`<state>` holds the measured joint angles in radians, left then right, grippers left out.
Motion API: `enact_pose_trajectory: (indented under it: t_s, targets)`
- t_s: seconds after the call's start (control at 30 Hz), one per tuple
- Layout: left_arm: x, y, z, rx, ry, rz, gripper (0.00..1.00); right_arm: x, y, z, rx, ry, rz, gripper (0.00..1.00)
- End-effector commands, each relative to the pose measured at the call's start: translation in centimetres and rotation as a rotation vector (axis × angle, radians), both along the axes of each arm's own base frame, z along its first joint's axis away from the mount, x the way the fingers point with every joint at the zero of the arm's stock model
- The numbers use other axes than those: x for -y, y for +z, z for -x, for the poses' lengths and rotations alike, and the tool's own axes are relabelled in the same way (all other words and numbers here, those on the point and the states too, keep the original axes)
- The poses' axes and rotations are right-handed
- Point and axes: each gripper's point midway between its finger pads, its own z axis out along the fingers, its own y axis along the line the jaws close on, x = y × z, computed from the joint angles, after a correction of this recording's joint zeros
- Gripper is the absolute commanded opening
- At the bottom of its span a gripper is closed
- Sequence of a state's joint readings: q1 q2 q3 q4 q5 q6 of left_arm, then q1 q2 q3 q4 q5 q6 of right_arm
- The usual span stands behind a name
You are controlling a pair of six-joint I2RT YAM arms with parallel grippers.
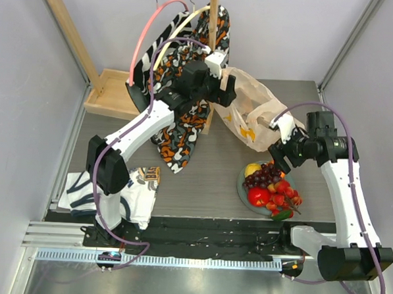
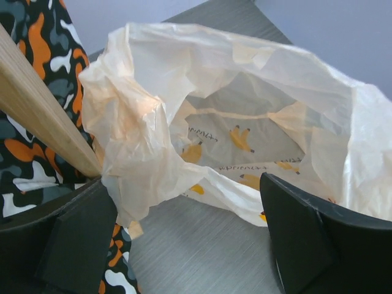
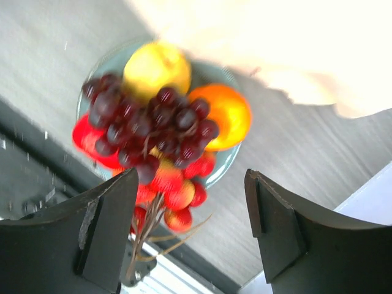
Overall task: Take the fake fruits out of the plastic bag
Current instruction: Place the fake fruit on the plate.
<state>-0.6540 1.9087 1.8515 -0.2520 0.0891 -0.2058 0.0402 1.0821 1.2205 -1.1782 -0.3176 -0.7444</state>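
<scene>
fruit pile hides most of the blurred plate.

Looks like a robotics lab cell: plain grey walls, metal framing, left arm and right arm fixed by a rail at a grey table.

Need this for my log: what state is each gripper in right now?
Left gripper: open, jaws either side of the plastic bag.
Right gripper: open, empty, over the fake fruits.
</scene>
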Motion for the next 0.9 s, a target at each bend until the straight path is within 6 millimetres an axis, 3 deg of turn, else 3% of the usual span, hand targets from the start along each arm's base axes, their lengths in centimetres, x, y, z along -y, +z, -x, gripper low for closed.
enact_pose_trajectory:
  t_s: [0.0,0.03,0.1,0.17,0.27,0.33,0.37,0.43,0.47,0.5,0.57,0.7,0.73,0.77,0.8,0.83,0.87]
  targets:
    - [0.0,6.2,0.2,0.129,-0.034,0.059,1.0,-0.7,2.3,-5.3,0.105,-0.121,-0.084,0.77]
    - [0.0,6.7,0.4,0.137,-0.045,0.064,1.0,-0.6,1.2,-6.9,0.072,-0.135,-0.082,0.77]
    - [-0.2,8.3,1.5,0.157,-0.077,0.076,1.0,-0.5,1.0,-9.3,0.072,-0.178,-0.085,0.75]
    - [-0.5,9.4,2.8,0.161,-0.107,0.082,1.0,1.0,-1.0,-12.9,0.079,-0.249,-0.017,0.74]
    - [0.5,8.9,6.3,0.136,-0.291,0.073,0.99,3.4,-2.3,-18.1,0.122,-0.347,0.066,0.73]
    - [0.8,8.3,9.8,0.119,-0.469,0.063,0.98,5.8,-2.3,-21.0,0.142,-0.442,0.066,0.73]
    - [0.7,8.0,10.8,0.11,-0.501,0.057,0.98,6.6,-1.5,-23.9,0.172,-0.476,0.058,0.72]
    - [-0.2,7.1,12.2,0.088,-0.526,0.038,0.98,8.9,-0.3,-26.5,0.21,-0.549,0.041,0.71]
    - [-0.5,6.7,12.6,0.086,-0.532,0.028,0.98,9.8,1.3,-28.8,0.264,-0.566,0.036,0.71]
    - [-1.0,7.2,13.3,0.094,-0.532,0.025,0.98,10.6,2.3,-29.7,0.291,-0.582,0.033,0.71]
    - [-1.8,5.8,13.8,0.092,-0.543,-0.022,0.98,10.5,4.6,-31.2,0.353,-0.572,0.006,0.71]
    - [-2.8,4.8,14.9,0.079,-0.546,-0.049,0.98,7.8,5.7,-29.8,0.325,-0.488,-0.103,0.71]
    - [-3.1,4.4,15.2,0.067,-0.545,-0.056,0.98,7.1,4.1,-28.6,0.265,-0.478,-0.115,0.72]
    - [-3.3,4.3,15.3,0.063,-0.539,-0.062,0.98,6.5,3.6,-27.7,0.242,-0.463,-0.129,0.73]
    - [-3.7,3.9,15.5,0.04,-0.529,-0.077,0.98,6.3,5.1,-26.2,0.262,-0.462,-0.134,0.74]
    - [-4.2,4.1,15.8,0.035,-0.515,-0.084,0.98,6.3,3.2,-24.7,0.208,-0.471,-0.123,0.76]
    - [-4.8,4.1,15.8,0.021,-0.484,-0.099,1.0,6.4,3.2,-23.4,0.2,-0.493,-0.119,0.78]
